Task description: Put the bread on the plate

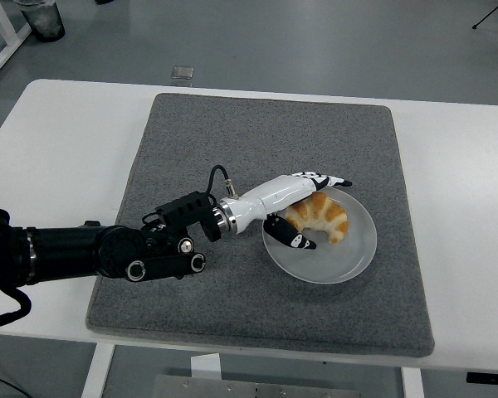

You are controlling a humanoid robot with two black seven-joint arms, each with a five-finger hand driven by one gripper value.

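Left arm reaches in from 9 o'clock over the grey mat (257, 133) on the white worktop (58, 149). Left hand (303, 207) spread wide, holding nothing, flanking the bread (324, 217). Bread lies on the plate (332, 261), toward its 12 o'clock rim.
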